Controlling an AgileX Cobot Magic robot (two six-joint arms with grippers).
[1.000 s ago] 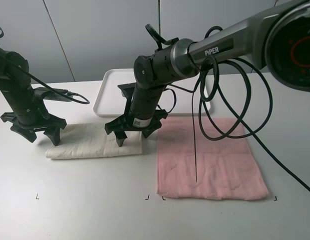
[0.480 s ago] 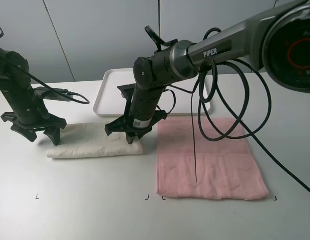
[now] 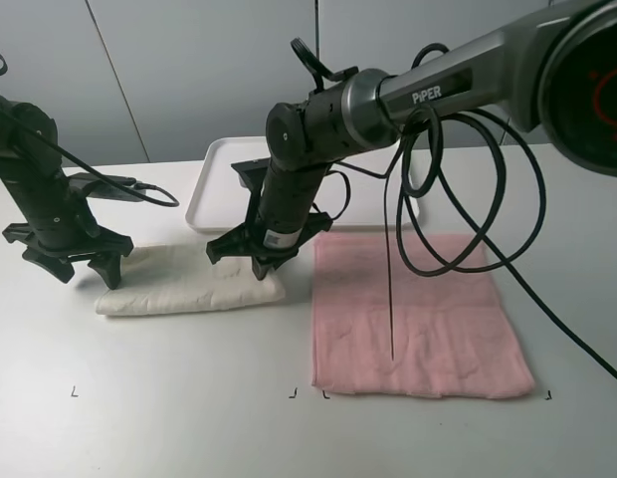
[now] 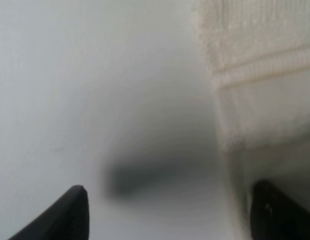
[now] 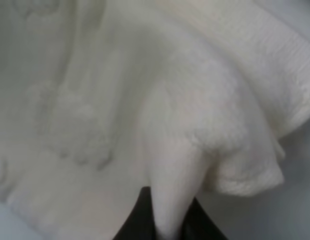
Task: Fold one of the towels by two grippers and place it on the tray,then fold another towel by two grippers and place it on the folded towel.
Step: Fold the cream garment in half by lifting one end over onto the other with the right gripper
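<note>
one cream towel [image 3: 179, 289], one pink towel [image 3: 438, 329], one white tray [image 3: 217, 184], two tools [image 3: 75, 261] [image 3: 261, 261]

On the table [image 3: 169, 418], one towel [image 3: 179, 287] lies at the left and the other towel [image 3: 443, 334] just right of it, not touching. The tray [image 3: 215, 187] sits behind both, at the far middle.

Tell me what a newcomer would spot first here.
The right gripper, reaching across the middle, is shut on the right end of the folded cream towel. A pink towel lies flat beside it, and the left gripper hangs open at the cream towel's left end.
</note>
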